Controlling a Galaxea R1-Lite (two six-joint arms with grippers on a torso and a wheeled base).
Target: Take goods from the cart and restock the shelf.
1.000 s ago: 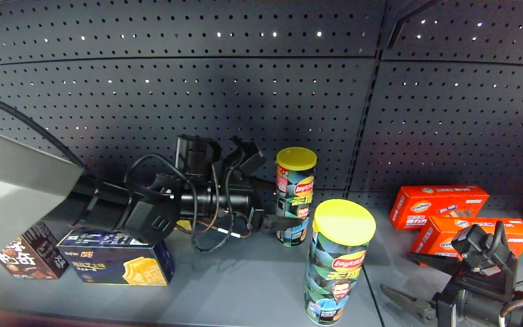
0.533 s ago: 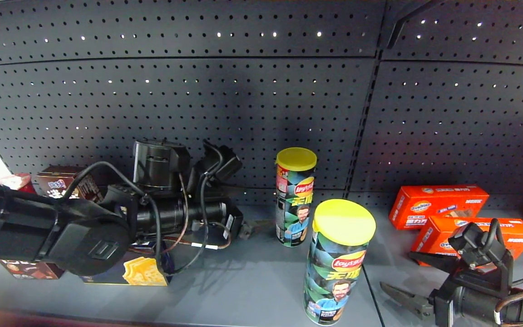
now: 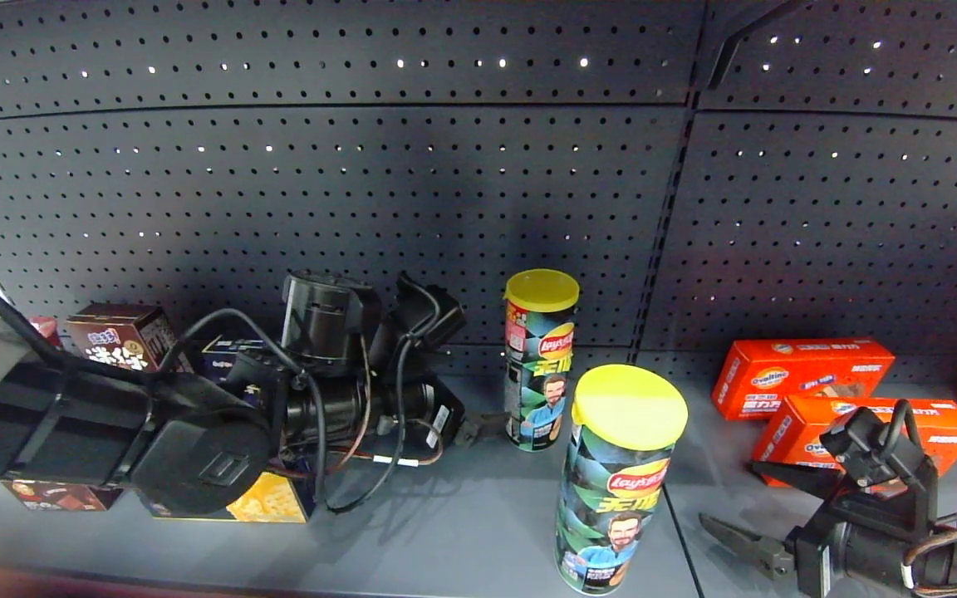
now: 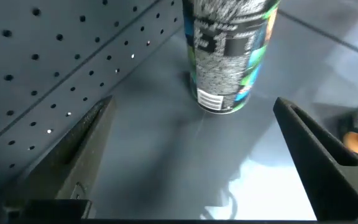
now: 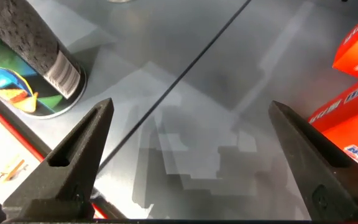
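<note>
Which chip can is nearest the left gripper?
The rear chip can, by the pegboard, right before the left gripper; the front chip can stands near the shelf edge.

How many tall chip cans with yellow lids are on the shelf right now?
2. One yellow-lidded chip can stands at the back near the pegboard wall; the other stands nearer the front edge. The left arm may hide more.

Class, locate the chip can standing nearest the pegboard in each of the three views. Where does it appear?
Head view: the rear chip can stands mid-picture, close to the pegboard.
Left wrist view: upright just beyond the open left end effector, pegboard alongside.
Right wrist view: the can here is the front chip can, not this one.
Shared landmark: the grey shelf floor under both cans.
</note>
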